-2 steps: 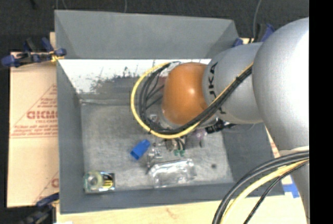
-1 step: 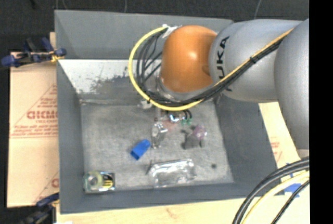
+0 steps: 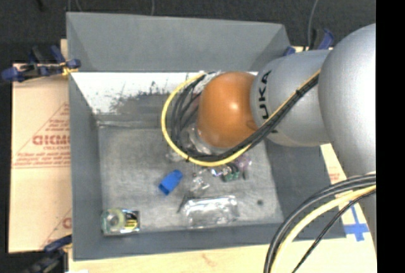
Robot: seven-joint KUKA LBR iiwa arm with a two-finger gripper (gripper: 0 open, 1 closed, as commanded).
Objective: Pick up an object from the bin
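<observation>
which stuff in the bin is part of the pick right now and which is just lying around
In play: orange-covered wrist, grey bin, small metal piece and green-purple bit nearest it.
Lying about: blue block, clear plastic packet, yellow-black roll.

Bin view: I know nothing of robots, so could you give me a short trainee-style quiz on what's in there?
1. True or false: in the view, the clear packet lies left of the blue block.
2. What lies in the bin's near left corner? A) yellow-and-grey thing B) clear packet C) blue block
3. From which side of the view does the arm reach in?
Key: 1 false; 2 A; 3 the right.
</observation>
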